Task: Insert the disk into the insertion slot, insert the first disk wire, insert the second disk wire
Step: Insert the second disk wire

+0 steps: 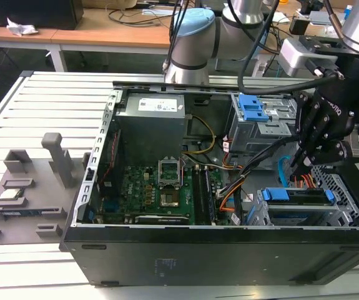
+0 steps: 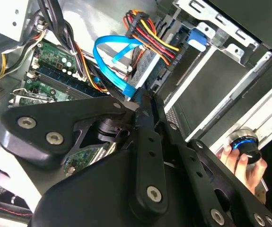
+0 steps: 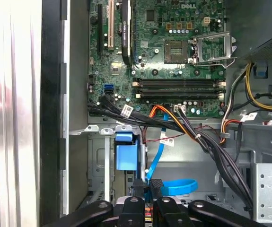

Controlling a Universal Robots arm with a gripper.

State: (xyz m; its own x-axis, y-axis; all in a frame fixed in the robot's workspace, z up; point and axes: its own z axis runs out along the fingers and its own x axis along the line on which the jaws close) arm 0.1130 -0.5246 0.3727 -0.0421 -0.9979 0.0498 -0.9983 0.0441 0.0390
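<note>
Inside the open computer case (image 1: 229, 247), at its corner toward the exterior view's right, the gripper (image 3: 147, 189) is lowered over the insertion slot (image 1: 344, 187). The disk (image 1: 295, 203) already sits in that cage, its blue carrier edge facing the motherboard (image 1: 160, 190). In the second wrist view the first disk wire (image 2: 150, 35) runs to a black connector at the rear edge of the disk and appears seated, though the joint itself is partly hidden.

The jaws are closed on the end of the second disk wire (image 3: 176, 185). In the first wrist view the flat blue cable loops away from the fingertips and rises toward the motherboard. The second wrist view shows the same cable (image 2: 114, 71) curving into the grip.

Judged from this, the step in hand is the third: seating the second disk wire. That step calls for the connector to be lined up squarely with the data port on the disk, beside the power connector, then pressed straight in without kinking the loop.

A person's hand (image 2: 242, 165) holds a round knob beside the case.
</note>
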